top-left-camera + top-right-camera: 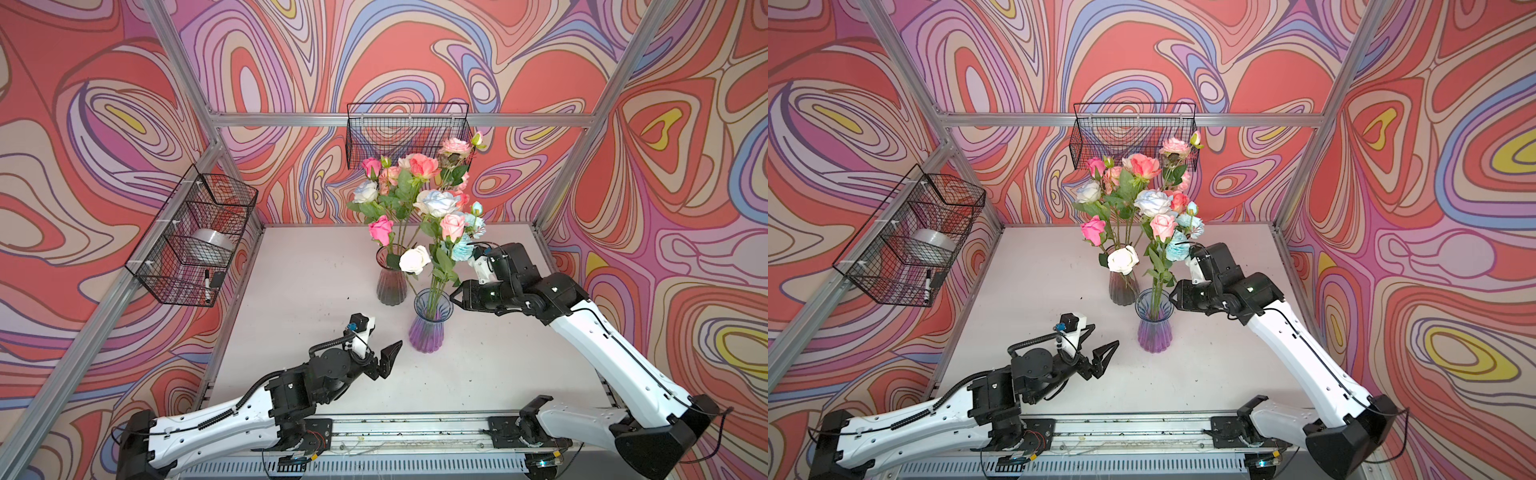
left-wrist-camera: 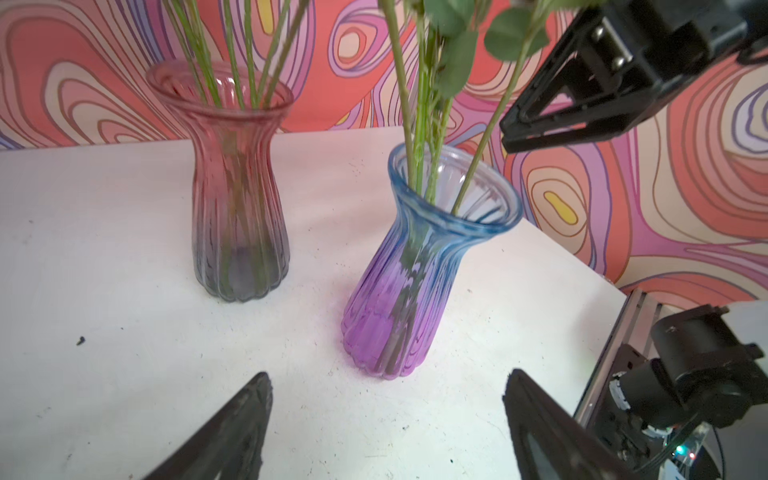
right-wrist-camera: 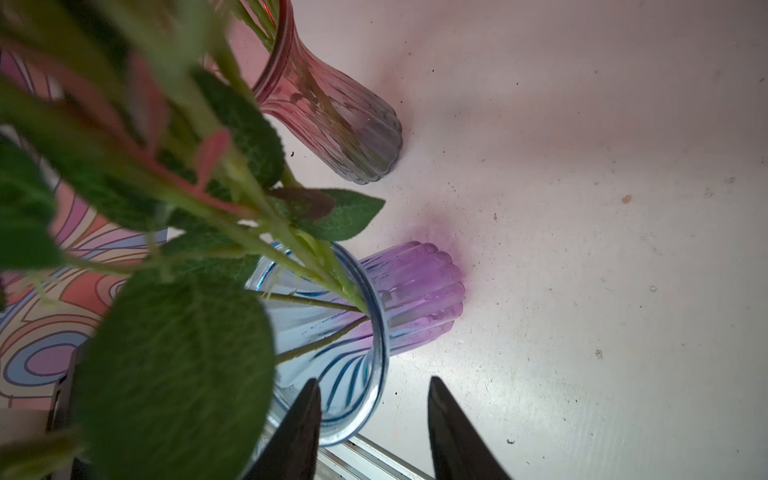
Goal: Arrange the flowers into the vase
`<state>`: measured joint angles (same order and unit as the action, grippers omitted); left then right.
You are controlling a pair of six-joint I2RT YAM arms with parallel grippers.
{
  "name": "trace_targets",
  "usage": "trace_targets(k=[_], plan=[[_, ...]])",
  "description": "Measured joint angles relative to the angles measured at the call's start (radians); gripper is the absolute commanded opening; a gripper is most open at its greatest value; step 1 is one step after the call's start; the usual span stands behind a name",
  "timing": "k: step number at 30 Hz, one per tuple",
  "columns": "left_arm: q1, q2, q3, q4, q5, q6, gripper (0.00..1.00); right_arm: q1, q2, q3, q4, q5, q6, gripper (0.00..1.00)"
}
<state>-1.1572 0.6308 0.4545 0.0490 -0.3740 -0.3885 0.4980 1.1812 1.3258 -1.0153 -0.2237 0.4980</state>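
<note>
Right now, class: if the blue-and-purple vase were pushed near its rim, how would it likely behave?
The blue-and-purple vase looks like ribbed glass: probably rigid, slippery, breakable. Its tall roses stand far above the rim, so a high push may tip it. Pushed low, it would likely slide on the smooth table.

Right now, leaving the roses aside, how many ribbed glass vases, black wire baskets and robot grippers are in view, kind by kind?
Ribbed glass vases: 2 (pink-to-grey vase, blue-to-purple vase)
Black wire baskets: 2 (left-wall basket, back-wall basket)
Grippers: 2 (left gripper, right gripper)
Total: 6
</note>
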Motion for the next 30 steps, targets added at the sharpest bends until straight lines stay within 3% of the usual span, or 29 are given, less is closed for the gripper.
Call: trace_targets(k=[6, 8, 9, 13, 18, 21, 25, 27, 30], plan=[[0.000, -0.064, 0.285, -0.335, -0.097, -0.024, 0.89, 0.000, -0.076, 0.089, -0.064, 0.076, -0.009, 0.53], [0.000, -0.052, 0.430, -0.481, -0.138, -0.056, 0.88, 0.000, -0.127, 0.092, -0.068, 0.125, -0.014, 0.74], [0.000, -0.047, 0.481, -0.532, -0.156, -0.071, 0.98, 0.000, -0.153, 0.088, -0.066, 0.147, -0.014, 0.96], [0.000, -0.019, 0.643, -0.768, -0.253, -0.126, 1.00, 0.000, -0.286, 0.010, -0.010, 0.286, -0.013, 0.98], [0.000, 0.064, 0.684, -0.990, -0.459, -0.242, 1.00, 0.000, -0.421, -0.171, 0.117, 0.490, 0.044, 0.98], [0.001, 0.056, 0.555, -0.933, -0.583, -0.189, 1.00, 0.000, -0.450, -0.313, 0.222, 0.615, 0.023, 0.98], [0.024, -0.022, 0.237, -0.595, -0.656, 0.092, 1.00, 0.000, -0.455, -0.525, 0.457, 0.728, -0.127, 0.98], [0.097, -0.058, 0.120, -0.455, -0.640, 0.193, 1.00, 0.000, -0.455, -0.638, 0.617, 0.762, -0.248, 0.98], [0.282, -0.081, 0.043, -0.317, -0.585, 0.258, 1.00, -0.011, -0.428, -0.769, 0.856, 0.778, -0.421, 0.98]])
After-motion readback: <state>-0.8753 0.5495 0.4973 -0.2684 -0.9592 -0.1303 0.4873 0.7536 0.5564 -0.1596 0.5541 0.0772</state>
